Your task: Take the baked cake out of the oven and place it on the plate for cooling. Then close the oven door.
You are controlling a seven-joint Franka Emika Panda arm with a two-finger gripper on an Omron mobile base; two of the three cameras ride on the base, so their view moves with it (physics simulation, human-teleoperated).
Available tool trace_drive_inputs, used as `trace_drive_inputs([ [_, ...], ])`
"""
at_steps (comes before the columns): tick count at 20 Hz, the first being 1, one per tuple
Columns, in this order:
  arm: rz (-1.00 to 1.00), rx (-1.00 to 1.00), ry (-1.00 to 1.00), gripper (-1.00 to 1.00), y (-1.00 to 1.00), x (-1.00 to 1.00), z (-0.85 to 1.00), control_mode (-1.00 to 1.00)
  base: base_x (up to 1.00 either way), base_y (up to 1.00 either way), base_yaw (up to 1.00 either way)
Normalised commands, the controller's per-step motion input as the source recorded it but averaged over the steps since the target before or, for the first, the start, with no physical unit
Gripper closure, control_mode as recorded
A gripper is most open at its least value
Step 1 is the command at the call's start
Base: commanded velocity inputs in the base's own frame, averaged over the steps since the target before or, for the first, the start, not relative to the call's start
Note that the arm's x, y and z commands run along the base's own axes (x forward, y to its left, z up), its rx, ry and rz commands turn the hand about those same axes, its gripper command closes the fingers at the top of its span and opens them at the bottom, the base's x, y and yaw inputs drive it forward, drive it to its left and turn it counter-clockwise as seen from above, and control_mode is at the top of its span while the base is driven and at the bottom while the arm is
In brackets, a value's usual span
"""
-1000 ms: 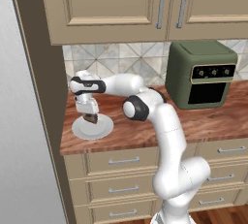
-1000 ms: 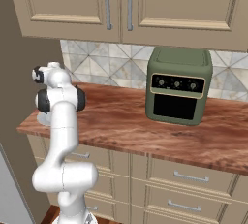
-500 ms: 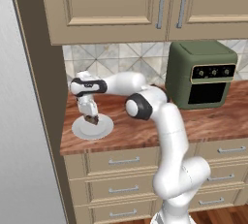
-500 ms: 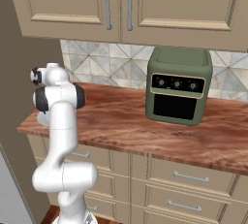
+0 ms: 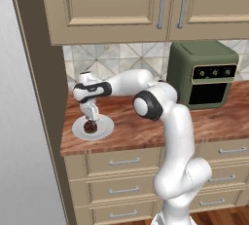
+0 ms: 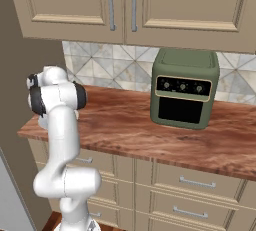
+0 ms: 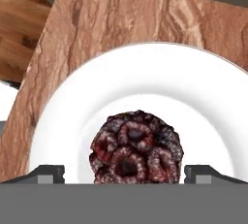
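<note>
Cake (image 7: 137, 148) sits on the plate (image 7: 203, 97); fingers (image 7: 48, 173) spread wide either side, gripping nothing

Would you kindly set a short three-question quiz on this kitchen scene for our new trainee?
1. True or false: the small round dark reddish-brown cake lies on the pale round plate.
2. The pincer stands: A) open, B) shut on the cake.
3. Which appliance stands on the brown wooden counter to the arm's right?

Key: 1 true; 2 A; 3 the small green countertop oven.
</note>
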Motion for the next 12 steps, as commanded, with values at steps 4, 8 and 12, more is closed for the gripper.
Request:
trace_drive_inputs([
  [4,-0.06,0.00,-0.07,-1.00,-0.16,0.00,0.41,-1.00,0.00,0.00,0.00],
  [8,-0.12,0.00,-0.01,-1.00,-0.16,-0.09,0.52,-1.00,0.00,0.00,0.00],
  [12,-0.25,0.00,-0.01,-1.00,-0.13,-0.20,0.44,-1.00,0.00,0.00,0.00],
])
